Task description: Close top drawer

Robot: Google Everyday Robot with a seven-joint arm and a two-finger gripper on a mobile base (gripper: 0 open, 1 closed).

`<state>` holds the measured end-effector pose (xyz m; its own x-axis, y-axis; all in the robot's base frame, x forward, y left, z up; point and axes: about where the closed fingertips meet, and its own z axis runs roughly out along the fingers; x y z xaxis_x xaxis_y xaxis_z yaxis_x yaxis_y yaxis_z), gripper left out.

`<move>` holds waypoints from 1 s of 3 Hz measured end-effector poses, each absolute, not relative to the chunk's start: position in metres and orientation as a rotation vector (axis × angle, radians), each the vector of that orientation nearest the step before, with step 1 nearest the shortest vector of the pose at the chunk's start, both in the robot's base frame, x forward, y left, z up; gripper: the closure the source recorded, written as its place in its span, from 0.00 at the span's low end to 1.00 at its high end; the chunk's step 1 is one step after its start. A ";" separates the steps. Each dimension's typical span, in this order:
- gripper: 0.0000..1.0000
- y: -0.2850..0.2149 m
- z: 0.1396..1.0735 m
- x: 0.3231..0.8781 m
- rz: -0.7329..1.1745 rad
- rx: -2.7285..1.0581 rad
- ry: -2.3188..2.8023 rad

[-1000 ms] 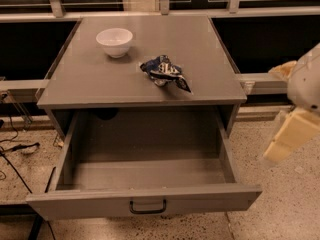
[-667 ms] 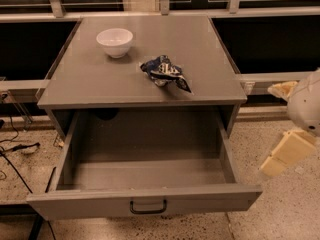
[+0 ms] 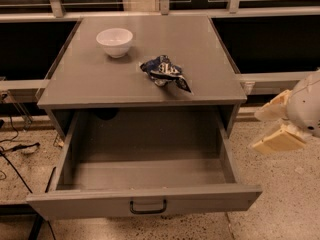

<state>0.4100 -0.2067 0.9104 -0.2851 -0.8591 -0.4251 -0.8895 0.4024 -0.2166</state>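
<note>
The top drawer [image 3: 80, 204] is pulled far out of the grey cabinet, toward the bottom of the picture; you can see its deep grey inside, and nothing lies in it; a small black handle [image 3: 148, 207] sits in the middle of its front. The gripper [image 3: 256, 131] is at the right edge, off to the side of the drawer and not touching it; it hangs in the air above the speckled floor [image 3: 280, 199]. Its two pale fingers [image 3: 279, 143] are spread apart with a gap between them, and they hold nothing. On the worktop [image 3: 100, 84] above the drawer stands a white bowl [image 3: 114, 41] near the back left; a crumpled blue and white bag [image 3: 164, 71] lies nearer the middle, apart from the bowl. Dark cables [image 3: 15, 149] lie on the floor at the left.
</note>
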 end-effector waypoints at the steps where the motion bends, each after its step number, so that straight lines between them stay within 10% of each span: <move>1: 0.73 -0.207 0.910 0.410 0.085 -1.490 2.187; 3: 1.00 -0.208 0.893 0.397 0.140 -1.449 2.174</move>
